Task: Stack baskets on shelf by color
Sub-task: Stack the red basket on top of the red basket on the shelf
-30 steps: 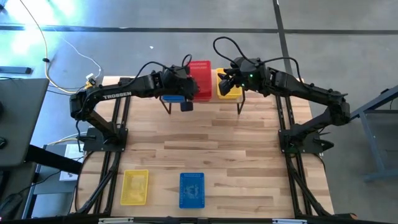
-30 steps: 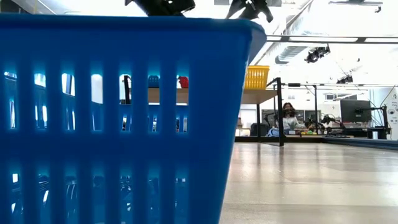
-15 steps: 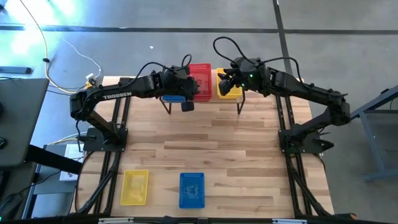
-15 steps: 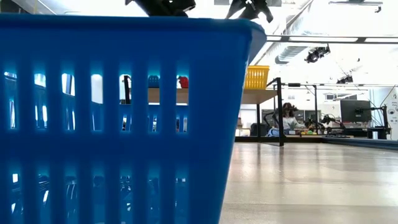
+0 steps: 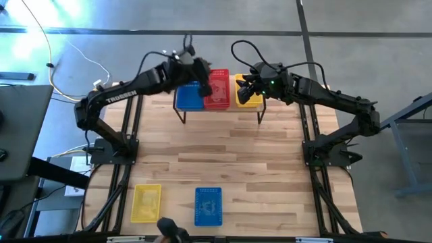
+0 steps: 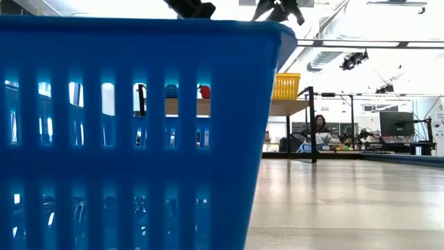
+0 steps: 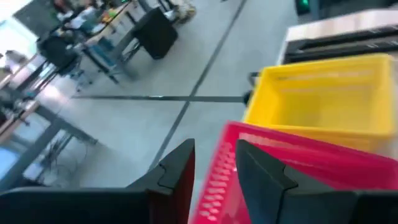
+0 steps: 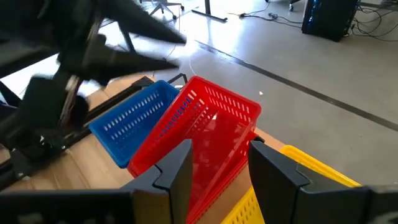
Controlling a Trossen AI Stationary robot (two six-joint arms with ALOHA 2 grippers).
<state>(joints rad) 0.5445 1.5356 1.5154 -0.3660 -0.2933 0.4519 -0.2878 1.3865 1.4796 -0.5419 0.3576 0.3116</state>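
Observation:
The shelf [image 5: 232,106] stands at the table's far edge and carries blue baskets [image 5: 189,96] on its left, red baskets [image 5: 217,89] in the middle and yellow ones [image 5: 248,94] on its right. My left gripper [image 5: 201,69] is open and hangs raised above the far-left corner of the red baskets; in its wrist view the red rim [image 7: 217,155] shows below its fingers. My right gripper [image 5: 243,88] is open above the yellow baskets [image 8: 311,168], apart from them. A yellow basket [image 5: 146,202] and a blue basket [image 5: 208,206] sit on the tabletop near its near edge.
In the low view the near blue basket [image 6: 139,139] fills the left half and hides most of the shelf [image 6: 288,107]. A dark shape [image 5: 169,229] shows at the table's near edge. Bare wood lies between the shelf and the two near baskets. People sit in the room beyond.
My left gripper has drawn up and toward the table's far edge, away from the blue baskets on the shelf's left, which now show whole and stay in place. A dark shape has come in at the near edge.

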